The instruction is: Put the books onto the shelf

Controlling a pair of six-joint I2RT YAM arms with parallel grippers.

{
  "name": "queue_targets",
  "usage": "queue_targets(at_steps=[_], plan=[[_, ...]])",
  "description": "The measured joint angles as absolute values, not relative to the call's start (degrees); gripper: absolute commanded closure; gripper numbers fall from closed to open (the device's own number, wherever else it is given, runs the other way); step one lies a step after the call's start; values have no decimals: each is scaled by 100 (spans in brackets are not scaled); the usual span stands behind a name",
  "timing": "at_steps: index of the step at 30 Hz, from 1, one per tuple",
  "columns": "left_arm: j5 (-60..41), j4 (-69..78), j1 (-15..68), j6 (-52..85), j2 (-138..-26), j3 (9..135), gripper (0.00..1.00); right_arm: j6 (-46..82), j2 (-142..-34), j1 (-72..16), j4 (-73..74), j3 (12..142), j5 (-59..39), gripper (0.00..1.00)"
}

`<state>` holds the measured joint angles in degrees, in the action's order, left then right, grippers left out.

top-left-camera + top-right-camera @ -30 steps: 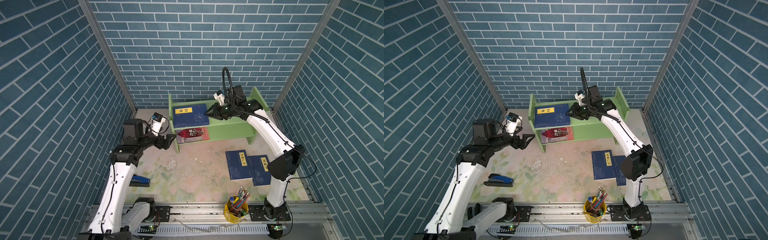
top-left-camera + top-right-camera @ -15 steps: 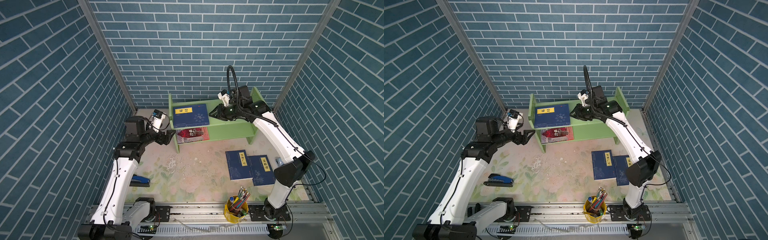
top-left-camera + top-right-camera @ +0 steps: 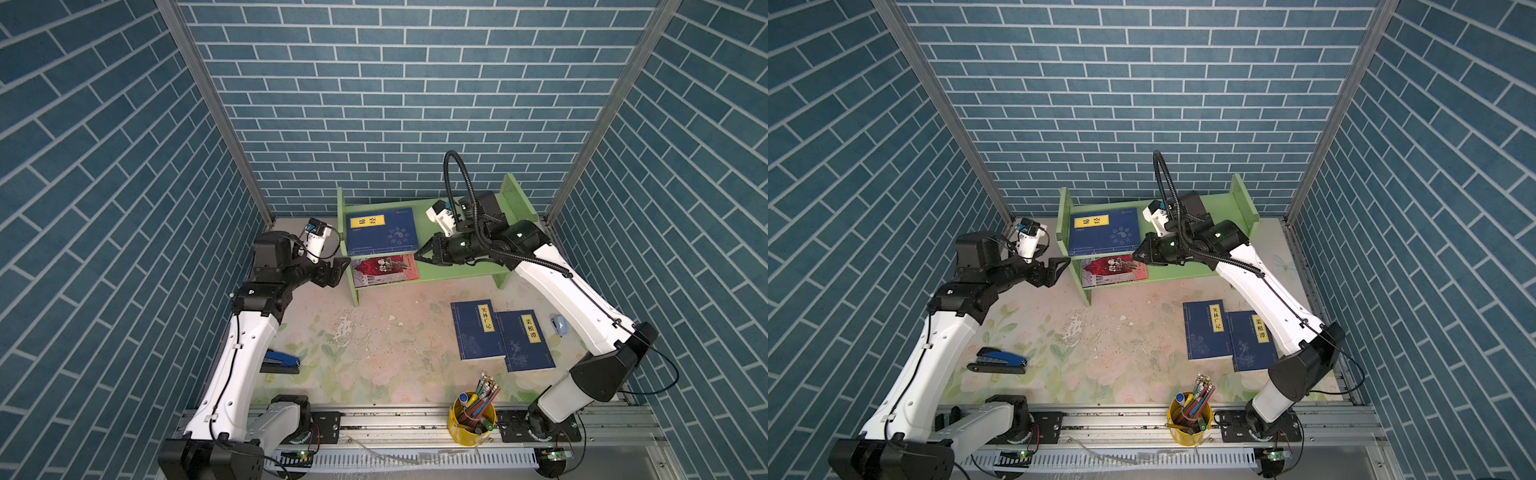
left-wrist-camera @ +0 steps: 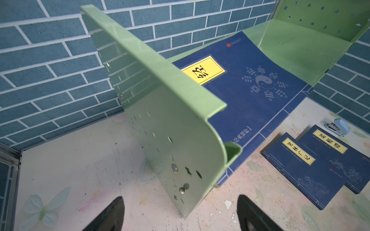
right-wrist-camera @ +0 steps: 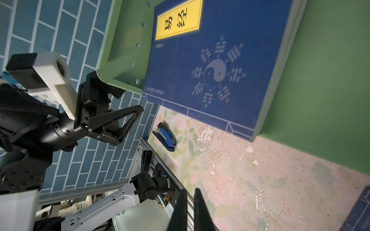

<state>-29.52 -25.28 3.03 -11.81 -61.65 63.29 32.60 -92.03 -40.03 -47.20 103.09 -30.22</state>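
Navy book [image 3: 382,230] atop shelf [image 3: 517,199] lies near the pinched-together right tool [image 3: 419,254]; left tool [image 3: 341,270] spread apart

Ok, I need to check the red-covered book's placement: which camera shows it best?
Both top views: the red-covered book lies flat on the shelf, lower tier, its back part hidden under the upper tier. The left wrist view shows the side panel and navy books, the right wrist view the navy book above; neither shows it.

The right hand [image 3: 419,254] has slid forward to the front corner of the navy book [image 3: 382,232], jaws closing empty; the left hand [image 3: 341,266] has edged nearer the shelf [image 3: 517,201].
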Motion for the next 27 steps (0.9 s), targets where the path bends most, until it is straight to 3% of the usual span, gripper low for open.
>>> queue_targets(at_steps=[27], plan=[[-2788,-2318,342,-1186,-6324,6296,11,3468,-10007,-4278,-4058,10436,-3020,89]])
